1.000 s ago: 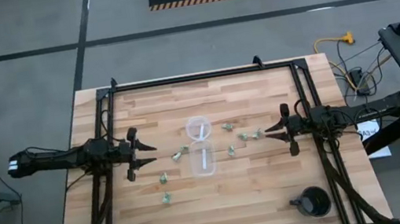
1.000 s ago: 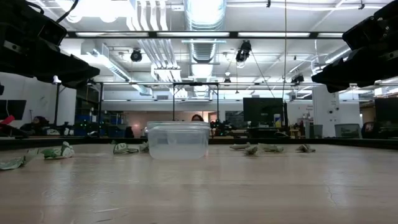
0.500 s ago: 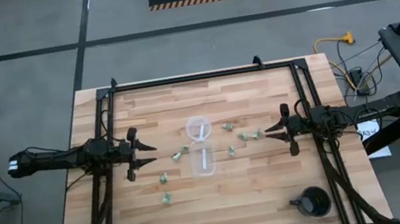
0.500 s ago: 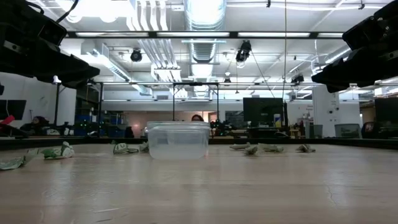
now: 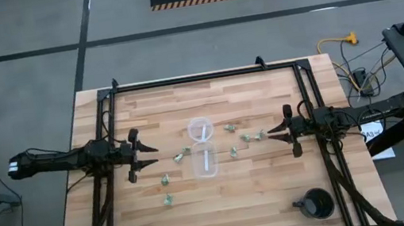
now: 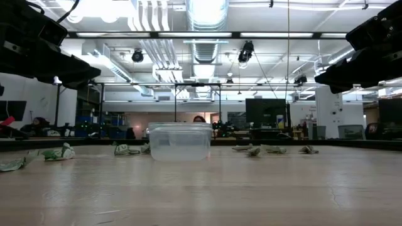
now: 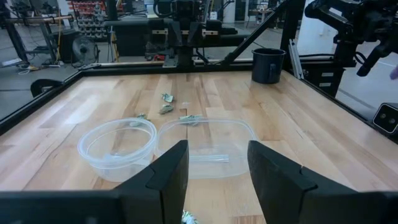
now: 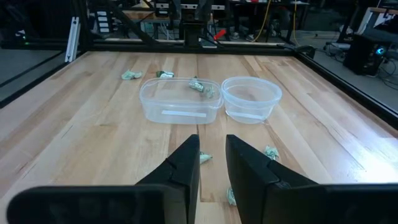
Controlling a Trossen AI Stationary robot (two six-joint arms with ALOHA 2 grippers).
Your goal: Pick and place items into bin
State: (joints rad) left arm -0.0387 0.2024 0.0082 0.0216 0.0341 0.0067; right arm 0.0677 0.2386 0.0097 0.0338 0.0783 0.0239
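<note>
The items are several tiny pale green-and-whitish bits lying on the wooden table around two clear containers, such as one bit (image 5: 178, 157), another (image 5: 165, 180) and a third (image 5: 246, 137). The bin (image 5: 200, 129) is the small round clear container; it stands on its base and also shows in the wrist views (image 7: 118, 148) (image 8: 250, 98). My left gripper (image 5: 148, 157) (image 7: 214, 180) hovers open to the left of the containers. My right gripper (image 5: 269, 132) (image 8: 213, 168) hovers to their right, open by a narrow gap, close to the bits lying there (image 8: 204, 158).
A clear rectangular container (image 5: 205, 161) (image 6: 180, 141) with a white strip inside stands just on the near side of the bin. A black round cup with a handle (image 5: 316, 204) sits near the table's near right corner. A black frame (image 5: 204, 75) borders the table.
</note>
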